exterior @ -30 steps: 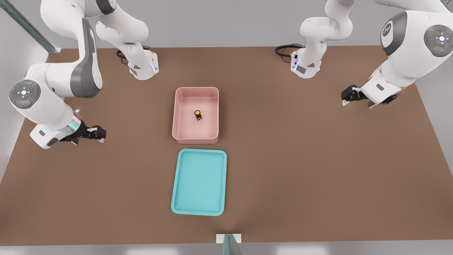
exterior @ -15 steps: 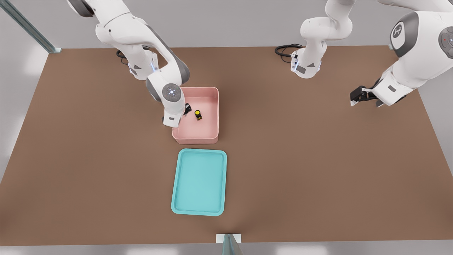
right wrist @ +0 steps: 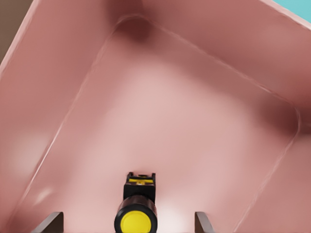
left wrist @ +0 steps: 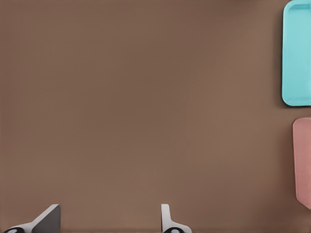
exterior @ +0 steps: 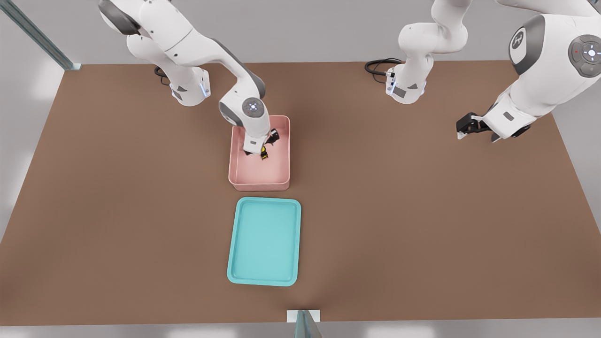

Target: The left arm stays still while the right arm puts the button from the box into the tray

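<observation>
Inside the box (exterior: pixel 259 173), the gripper (exterior: pixel 265 146) is hanging over the button (right wrist: pixel 136 216), jaws spread; closing off-centre risks tipping it sideways.

Your end effector (exterior: pixel 265 149) is black on a white arm with grey joint bands; between its dark grey fingertips (right wrist: pixel 203 223) you see the button (right wrist: pixel 136 213), yellow cap on a black body; around it the box (exterior: pixel 241 174) is pale pink; beyond the box the tray (exterior: pixel 233 263) is teal-cyan; the worktop (exterior: pixel 422 225) is plain brown.
</observation>
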Controlling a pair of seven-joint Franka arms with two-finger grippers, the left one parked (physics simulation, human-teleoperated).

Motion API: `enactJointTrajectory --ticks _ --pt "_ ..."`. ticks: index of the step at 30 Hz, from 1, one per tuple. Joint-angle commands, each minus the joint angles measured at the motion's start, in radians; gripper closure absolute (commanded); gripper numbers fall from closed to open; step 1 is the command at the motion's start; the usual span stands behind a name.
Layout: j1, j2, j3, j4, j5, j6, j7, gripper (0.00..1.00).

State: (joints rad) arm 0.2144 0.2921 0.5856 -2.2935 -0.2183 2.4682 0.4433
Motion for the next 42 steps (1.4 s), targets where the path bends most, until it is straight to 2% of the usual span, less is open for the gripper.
enactJointTrajectory --ticks 1,15,16,17,19,22,25,28,30,32,35,36,38,39,42 --pt "0.002 0.013 -0.001 -0.011 -0.047 0.071 0.281 0.0" --pt "0.014 0.104 -0.035 -0.03 -0.151 0.109 0.284 0.0" --pt "0.017 0.11 -0.036 -0.034 -0.153 0.11 0.284 0.05" --pt "0.017 0.11 -0.038 -0.032 -0.153 0.11 0.284 0.21" --pt "0.017 0.11 -0.04 -0.032 -0.153 0.11 0.284 0.39" --pt "0.016 0.108 -0.04 -0.03 -0.151 0.109 0.29 0.51" --pt "0.007 0.101 -0.047 -0.021 -0.151 0.101 0.293 0.53" --pt "-0.043 -0.016 -0.056 0.051 -0.119 -0.037 0.261 0.52" --pt "-0.089 -0.085 -0.059 0.216 0.111 -0.258 0.058 0.52" --pt "-0.086 -0.071 -0.112 0.316 0.116 -0.258 0.057 0.52" --pt "-0.078 0.183 -0.211 0.624 0.086 -0.264 0.058 0.52" --pt "-0.059 0.271 -0.214 0.707 0.077 -0.262 0.064 0.52" --pt "0.013 0.441 -0.288 0.859 0.042 -0.247 0.068 0.53" --pt "0.033 0.484 -0.309 0.873 0.039 -0.216 0.064 0.53" --pt "0.069 0.539 -0.311 0.891 0.04 -0.178 0.075 0.53"
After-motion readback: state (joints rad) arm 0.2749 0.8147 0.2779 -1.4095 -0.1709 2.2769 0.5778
